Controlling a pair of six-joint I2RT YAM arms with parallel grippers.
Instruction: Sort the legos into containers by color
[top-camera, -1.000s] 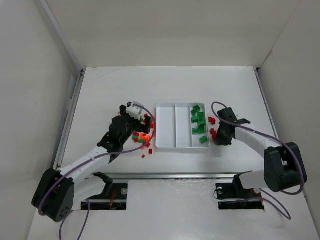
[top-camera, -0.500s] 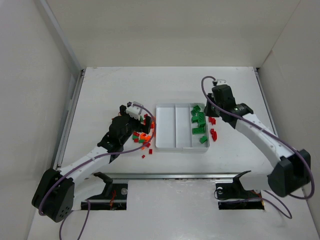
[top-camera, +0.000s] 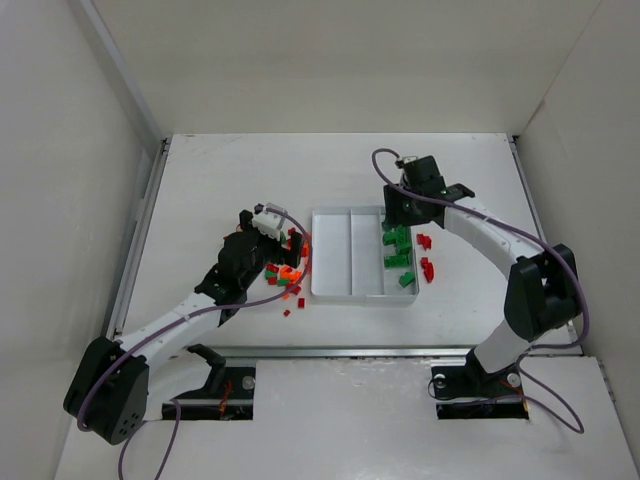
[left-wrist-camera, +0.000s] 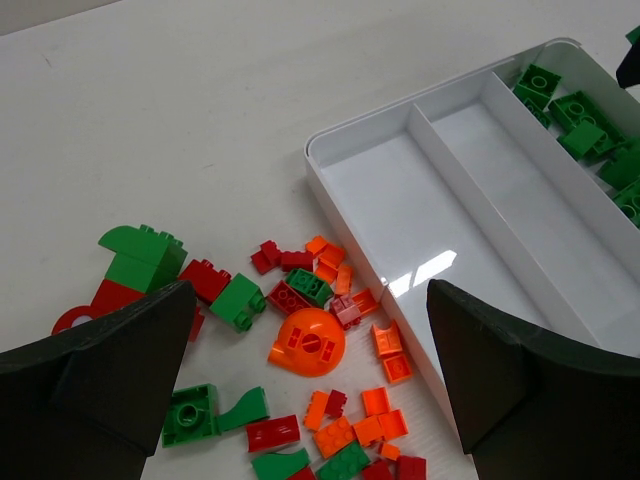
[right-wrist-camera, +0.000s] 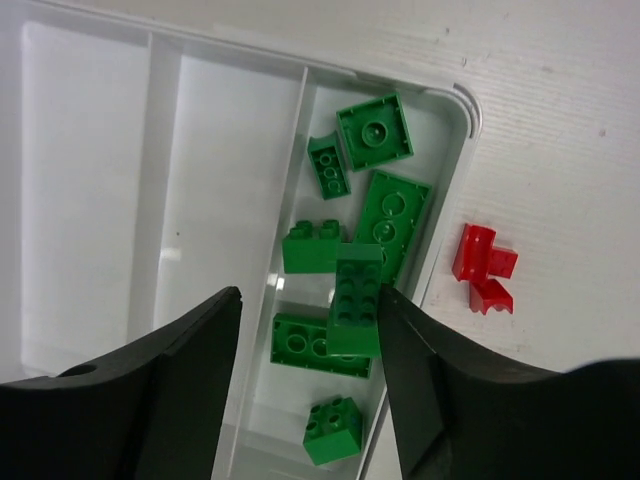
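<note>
- Top view: the tray (top-camera: 335, 250) is set mid-table (top-camera: 220, 180), its three compartments lined up left to right.
- A bunch of green legos (top-camera: 398, 250) can be seen in the right compartment (top-camera: 400, 292). A few red bits (top-camera: 426, 266) are scattered on the table just right of the tray.
- The mixed pile (top-camera: 284, 278) of red, green and orange is spread just left of the tray, with the left gripper (top-camera: 287, 255) hung right over it. Its jaw state can't really be told from up here.
- The right gripper (top-camera: 396, 214) is held above the far end of the right compartment.
- Left wrist view: the left gripper (left-wrist-camera: 310, 300) is seen with its fingers spread wide and nothing clamped. The pile (left-wrist-camera: 330, 420) is framed between them down on the table. An orange dome (left-wrist-camera: 308, 343) sits in the middle of it, close to the tray (left-wrist-camera: 400, 210).
- The green legos (left-wrist-camera: 580, 110) are glimpsed at the far right, in the right compartment.
- Right wrist view: the right gripper (right-wrist-camera: 310, 300) is seen with its fingers parted over the right compartment (right-wrist-camera: 440, 180).
- One green brick (right-wrist-camera: 355, 300) is up against one finger only, with a clear gap to the other, so it isn't clamped. Whether it's hanging there or lying on the other green legos (right-wrist-camera: 375, 130) can't be told.
- The red bits (right-wrist-camera: 483, 265) are seen on the table just outside the tray (right-wrist-camera: 230, 150), toward its far end.
</note>
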